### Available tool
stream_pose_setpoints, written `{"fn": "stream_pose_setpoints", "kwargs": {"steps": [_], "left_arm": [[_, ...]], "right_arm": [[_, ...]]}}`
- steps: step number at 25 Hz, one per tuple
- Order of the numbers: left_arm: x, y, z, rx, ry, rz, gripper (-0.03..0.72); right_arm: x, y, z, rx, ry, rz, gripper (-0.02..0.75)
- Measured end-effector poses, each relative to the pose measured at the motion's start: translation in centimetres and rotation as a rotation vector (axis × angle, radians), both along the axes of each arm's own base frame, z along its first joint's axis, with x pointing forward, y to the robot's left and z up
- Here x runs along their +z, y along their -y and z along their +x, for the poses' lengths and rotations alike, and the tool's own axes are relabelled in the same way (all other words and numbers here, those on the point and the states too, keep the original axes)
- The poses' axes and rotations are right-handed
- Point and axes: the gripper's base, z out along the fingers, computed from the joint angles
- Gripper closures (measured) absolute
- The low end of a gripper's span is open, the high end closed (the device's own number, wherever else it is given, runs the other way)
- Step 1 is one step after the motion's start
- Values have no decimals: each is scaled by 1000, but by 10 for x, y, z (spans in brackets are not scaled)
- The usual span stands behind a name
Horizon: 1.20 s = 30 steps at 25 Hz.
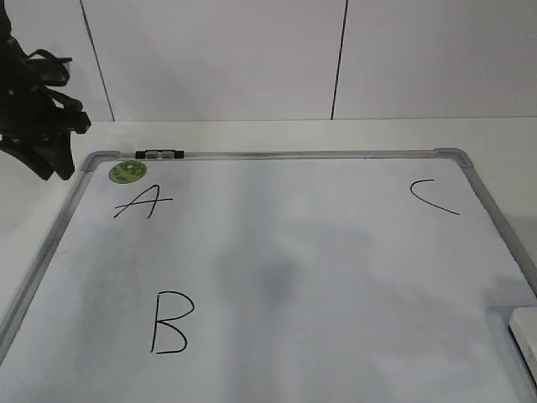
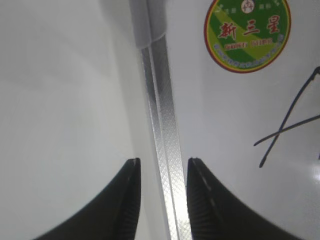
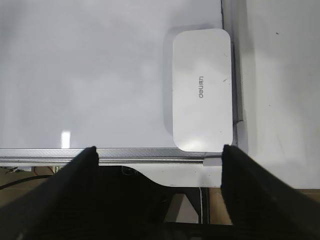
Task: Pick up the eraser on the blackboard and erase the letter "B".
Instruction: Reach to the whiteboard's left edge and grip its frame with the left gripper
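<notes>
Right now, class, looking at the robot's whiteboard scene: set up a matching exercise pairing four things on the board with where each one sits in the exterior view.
Things:
1. letter "B"
2. letter "C"
3. green sticker
4. eraser

Places on the blackboard:
a. far right corner
b. near right corner
c. near left area
d. far left corner, above the "A"

Pairs: 1-c, 2-a, 3-d, 4-b

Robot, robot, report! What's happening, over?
Both grippers open, empty. Eraser untouched in blackboard corner, ahead of right gripper. Letter "B" unerased. Nothing blocking.
</notes>
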Motion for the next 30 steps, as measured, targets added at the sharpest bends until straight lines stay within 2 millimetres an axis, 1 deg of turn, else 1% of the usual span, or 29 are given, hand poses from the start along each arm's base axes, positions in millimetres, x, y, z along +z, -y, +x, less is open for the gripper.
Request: {"fn": "stream_pose_setpoints", "kwargs": {"steps": [3,13,25,30], "left_arm": [[-15,2,3,-2,-31,2,447],[-33,0,12,41,-3,18,447],[-44,0,17,51,3,20,447],[-45,0,18,52,14,19,447]], "right_arm": [[0,0,0,-2,-2,1,154],[0,0,0,-2,-2,1,154],[0,0,0,-3,-2,2,154],[0,0,0,-3,-2,2,154]]}}
